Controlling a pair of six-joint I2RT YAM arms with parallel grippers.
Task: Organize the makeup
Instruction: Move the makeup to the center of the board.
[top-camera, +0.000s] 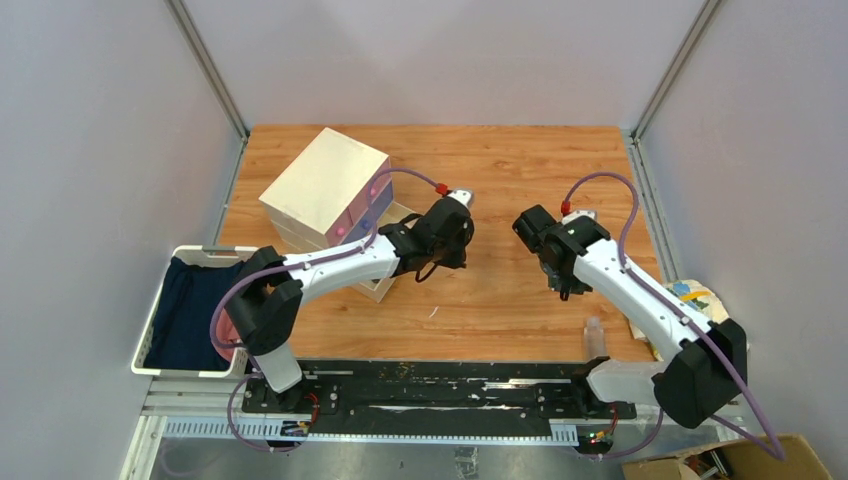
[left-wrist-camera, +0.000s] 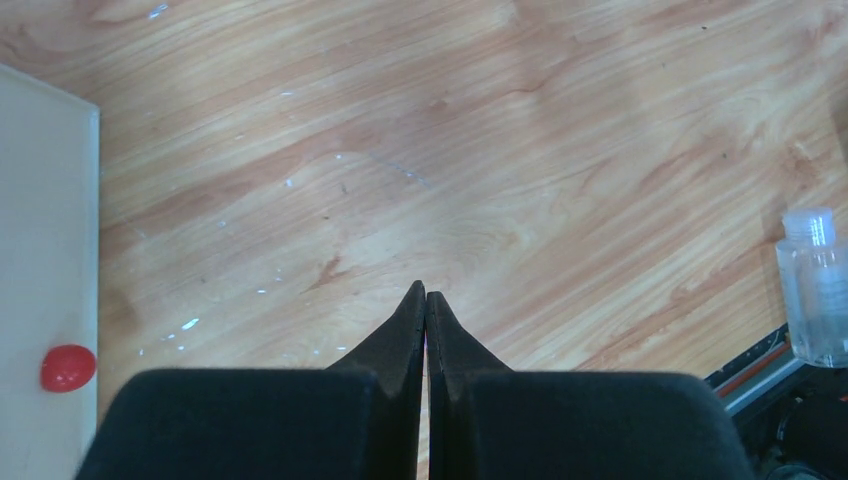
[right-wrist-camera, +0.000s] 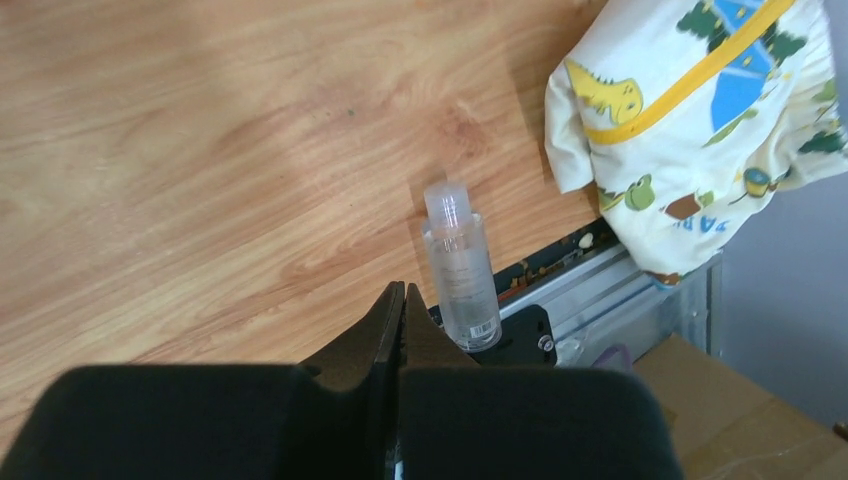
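On a wooden table (top-camera: 520, 160) closed in by plain grey walls (top-camera: 90, 150) on three sides, a cream box (top-camera: 322, 180) with pink and purple knobs sits toward the far left. Left of the box, off the table's edge, a white basket (top-camera: 190, 251) holds dark cloth (top-camera: 195, 300). Well to the right of the box, at the table's near edge beside the black rail (top-camera: 440, 385), a clear bottle (top-camera: 595, 336) lies on its side; it is the only makeup in view. Farther from the box, a dinosaur-print cloth (right-wrist-camera: 690, 130) hangs off the near right corner.

The left gripper (left-wrist-camera: 425, 294) hovers just right of the box above bare wood, its fingers pressed together with nothing between them. The right gripper (right-wrist-camera: 403, 288) is much farther right of the box, its jaws also together and empty. In its wrist view the bottle lies just beside the tips, not gripped.
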